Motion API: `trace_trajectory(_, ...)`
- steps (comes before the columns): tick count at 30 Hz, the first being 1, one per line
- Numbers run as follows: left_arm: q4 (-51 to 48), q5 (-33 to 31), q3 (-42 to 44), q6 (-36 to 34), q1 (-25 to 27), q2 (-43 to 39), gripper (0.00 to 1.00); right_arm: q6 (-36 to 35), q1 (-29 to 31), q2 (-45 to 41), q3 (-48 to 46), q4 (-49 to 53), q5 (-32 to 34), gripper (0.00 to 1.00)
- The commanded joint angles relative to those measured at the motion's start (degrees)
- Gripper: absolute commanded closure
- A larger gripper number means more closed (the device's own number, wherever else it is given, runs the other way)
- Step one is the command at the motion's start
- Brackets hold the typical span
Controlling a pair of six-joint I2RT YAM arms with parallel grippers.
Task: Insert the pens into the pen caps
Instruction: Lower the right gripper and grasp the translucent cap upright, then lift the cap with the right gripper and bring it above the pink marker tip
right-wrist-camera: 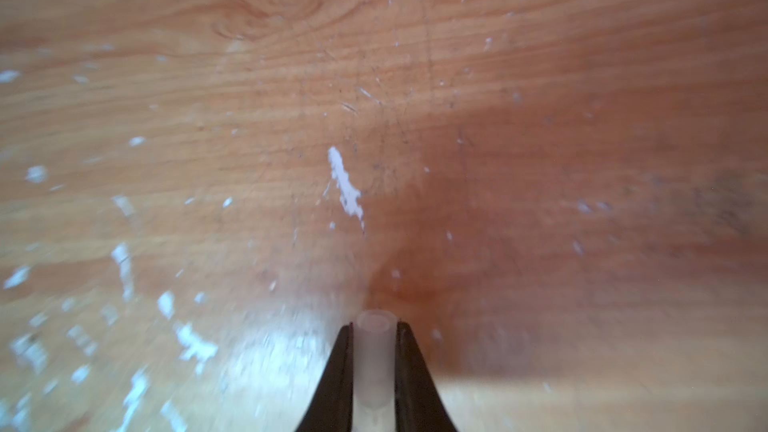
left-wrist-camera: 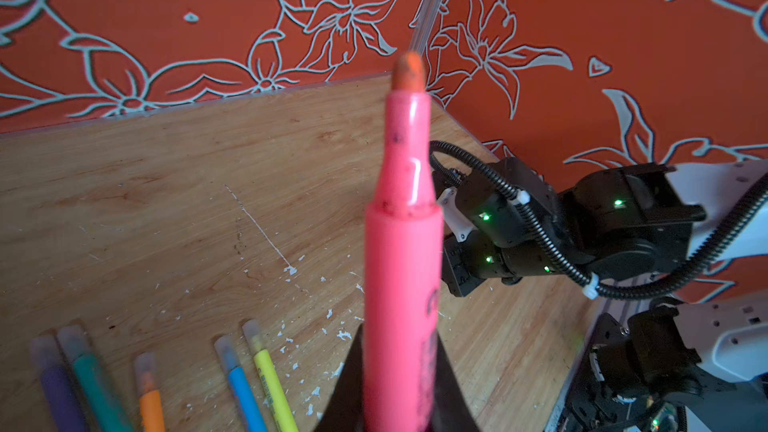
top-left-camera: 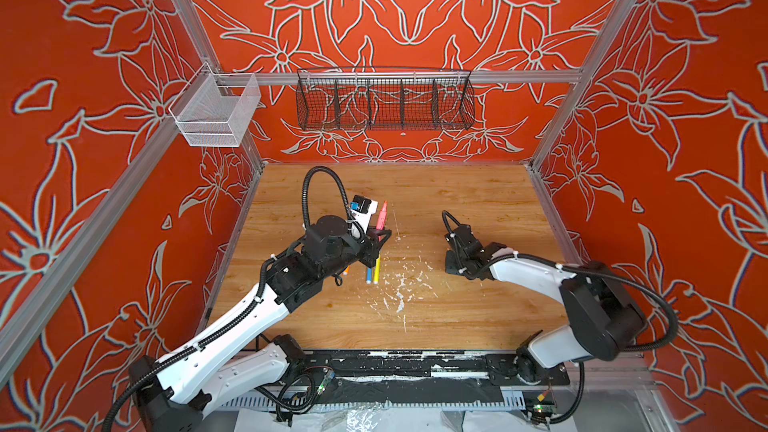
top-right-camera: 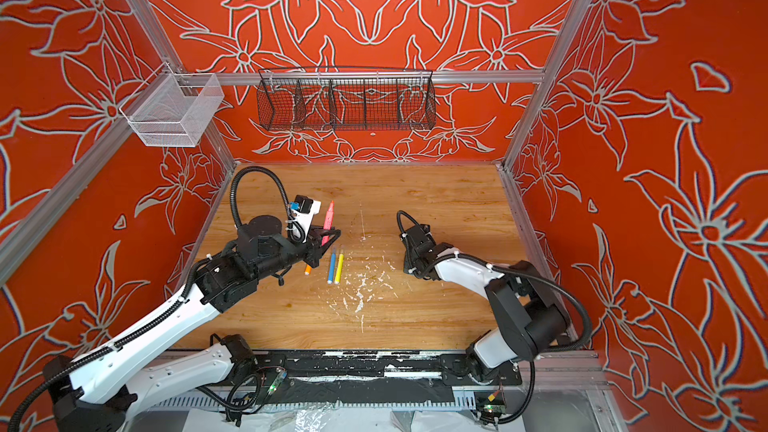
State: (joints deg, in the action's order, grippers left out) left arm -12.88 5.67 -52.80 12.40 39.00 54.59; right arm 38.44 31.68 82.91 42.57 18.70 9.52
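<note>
While the left jaws clamp the pink pen [top-left-camera: 382, 218] with its tip toward twelve o'clock, the right jaws, at three o'clock from it, are closed on a clear cap [right-wrist-camera: 375, 361] close above the counter [top-left-camera: 457, 305]. The blue pen [top-left-camera: 369, 274] and yellow pen [top-left-camera: 377, 270] lie side by side at six o'clock of the pink one, seemingly capped, though blurred.

**Fig. 1.** 2 arms on a black base rail [top-left-camera: 415, 361]: left arm [top-left-camera: 232, 326], right arm [top-left-camera: 528, 274]. White shells nearest the rail, black joints farther out. Ribbed black cable [left-wrist-camera: 540, 227] held by white ties. Green lights [left-wrist-camera: 484, 216]. Left gripper [left-wrist-camera: 399, 338] and right gripper [right-wrist-camera: 376, 328] taper black.
</note>
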Motion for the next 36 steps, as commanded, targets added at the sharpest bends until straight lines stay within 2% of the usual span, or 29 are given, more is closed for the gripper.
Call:
trace_trajectory(1, 1.90, 3.66, -0.39, -0.27, 0.41, 0.74, 1.00, 1.49, 0.22, -8.50, 0.01, 3.05, 0.11, 0.89)
trace_trajectory(10, 6.21, 4.64, -1.26, 1.14, 5.14, 5.08, 1.00, 1.02, 3.23, -31.06, 8.87, 7.67, -1.53, 0.91)
trace_trajectory(14, 8.01, 5.88, -0.78, 1.64, 5.90, 5.34, 1.00, 1.07, 5.39, -37.06, 11.56, 3.60, -4.90, 0.92)
trace_trajectory(17, 8.65, 7.43, -0.73, 1.78, 6.17, 5.52, 1.00, 2.35, 5.76, -40.14, 10.12, -6.04, -12.66, 0.92)
trace_trajectory(19, 9.00, 9.32, -0.82, 1.68, 6.42, 5.54, 1.00, 4.90, 5.92, -41.20, 7.93, -14.22, -18.42, 0.92)
trace_trajectory(22, 11.07, 10.33, 0.04, 2.45, 6.78, 5.18, 1.00, 7.42, 6.97, -41.21, 6.70, -21.69, -21.34, 0.93)
trace_trajectory(26, 12.36, 11.95, 0.35, 3.17, 7.22, 5.29, 1.00, 8.81, 9.67, -40.45, 3.20, -32.97, -20.92, 0.94)
trace_trajectory(36, 13.32, 12.18, 0.42, 3.18, 8.02, 5.71, 1.00, 7.47, 14.30, -34.24, 2.09, -43.71, -19.43, 0.97)
